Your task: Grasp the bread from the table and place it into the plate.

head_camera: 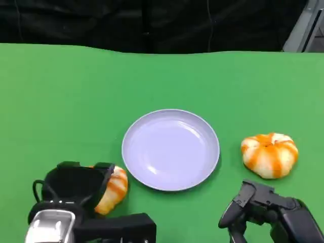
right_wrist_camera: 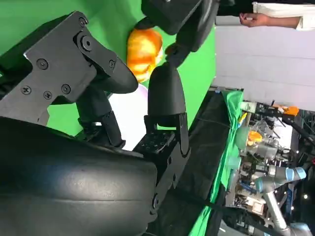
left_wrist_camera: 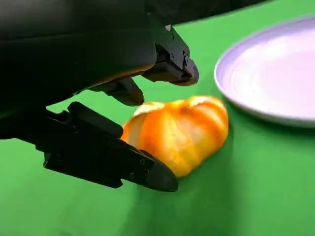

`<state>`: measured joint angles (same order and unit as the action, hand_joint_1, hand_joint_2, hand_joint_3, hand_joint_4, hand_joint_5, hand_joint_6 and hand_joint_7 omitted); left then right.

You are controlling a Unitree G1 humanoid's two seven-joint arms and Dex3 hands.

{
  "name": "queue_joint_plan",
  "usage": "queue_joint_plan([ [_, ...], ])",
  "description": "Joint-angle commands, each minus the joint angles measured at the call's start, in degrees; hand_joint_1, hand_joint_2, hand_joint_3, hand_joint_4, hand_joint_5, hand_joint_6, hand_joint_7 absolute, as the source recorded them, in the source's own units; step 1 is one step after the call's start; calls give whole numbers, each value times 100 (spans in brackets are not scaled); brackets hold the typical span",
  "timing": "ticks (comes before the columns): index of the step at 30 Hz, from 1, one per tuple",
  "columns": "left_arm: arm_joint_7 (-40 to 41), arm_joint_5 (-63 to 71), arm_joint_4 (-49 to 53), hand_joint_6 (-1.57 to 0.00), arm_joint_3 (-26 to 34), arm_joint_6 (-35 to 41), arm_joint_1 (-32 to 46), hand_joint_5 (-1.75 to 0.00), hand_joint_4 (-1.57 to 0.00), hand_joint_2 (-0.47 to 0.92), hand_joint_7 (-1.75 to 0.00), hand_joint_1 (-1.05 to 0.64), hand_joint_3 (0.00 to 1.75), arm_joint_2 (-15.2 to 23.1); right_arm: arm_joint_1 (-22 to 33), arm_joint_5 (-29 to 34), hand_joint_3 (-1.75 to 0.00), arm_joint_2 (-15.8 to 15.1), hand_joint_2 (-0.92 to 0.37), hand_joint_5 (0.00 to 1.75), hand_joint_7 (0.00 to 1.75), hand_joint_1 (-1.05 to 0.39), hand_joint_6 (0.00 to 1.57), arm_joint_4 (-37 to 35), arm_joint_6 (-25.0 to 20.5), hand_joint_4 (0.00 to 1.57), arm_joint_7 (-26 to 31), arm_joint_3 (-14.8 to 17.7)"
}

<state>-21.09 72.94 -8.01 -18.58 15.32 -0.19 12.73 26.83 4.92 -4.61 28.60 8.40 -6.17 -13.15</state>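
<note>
Two orange-and-white striped breads lie on the green table. The left bread [head_camera: 115,188] [left_wrist_camera: 179,130] sits just left of the lilac plate [head_camera: 171,149] [left_wrist_camera: 268,73], which has nothing on it. My left hand [head_camera: 76,185] [left_wrist_camera: 98,98] reaches around this bread, one finger [left_wrist_camera: 172,69] above it and another [left_wrist_camera: 142,169] beside its lower edge, with green showing between the upper finger and the bread. The right bread [head_camera: 270,154] [right_wrist_camera: 142,51] lies right of the plate. My right hand [head_camera: 258,207] [right_wrist_camera: 123,83] hovers just in front of it, fingers apart and holding nothing.
The green table [head_camera: 76,91] stretches wide behind the plate, ending at a black curtain [head_camera: 152,25]. In the right wrist view a person's hand [right_wrist_camera: 256,19] and lab equipment [right_wrist_camera: 266,177] show beyond the table edge.
</note>
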Motion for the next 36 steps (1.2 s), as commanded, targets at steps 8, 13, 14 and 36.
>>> queue_joint_plan([
  [8, 2080, -1406, 1274, -114, 156, -1038, -269, -159, -80, 92, -48, -22, 17, 432, 51, -21, -133, -34, -36, 169, 144, -2, 75, 96, -33, 75, 13, 10],
  [13, 2699, -1789, 1182, -90, 302, -1262, -186, -174, -85, 89, -101, -25, 6, 564, 51, -45, -131, -34, -37, 169, 144, -3, 75, 97, -41, 75, 6, 13],
  [14, 2723, -1794, 1102, -79, 327, -1213, -165, -174, -85, 90, -130, -24, 6, 583, 53, -41, -131, -35, -37, 170, 144, -2, 75, 98, -42, 76, 8, 13],
  [36, 3119, -1934, -291, -77, 462, -1367, -65, -175, -89, 53, -164, -14, 107, 566, 1, -48, -133, -24, -36, 170, 144, -2, 75, -3, 36, 76, 15, 5],
])
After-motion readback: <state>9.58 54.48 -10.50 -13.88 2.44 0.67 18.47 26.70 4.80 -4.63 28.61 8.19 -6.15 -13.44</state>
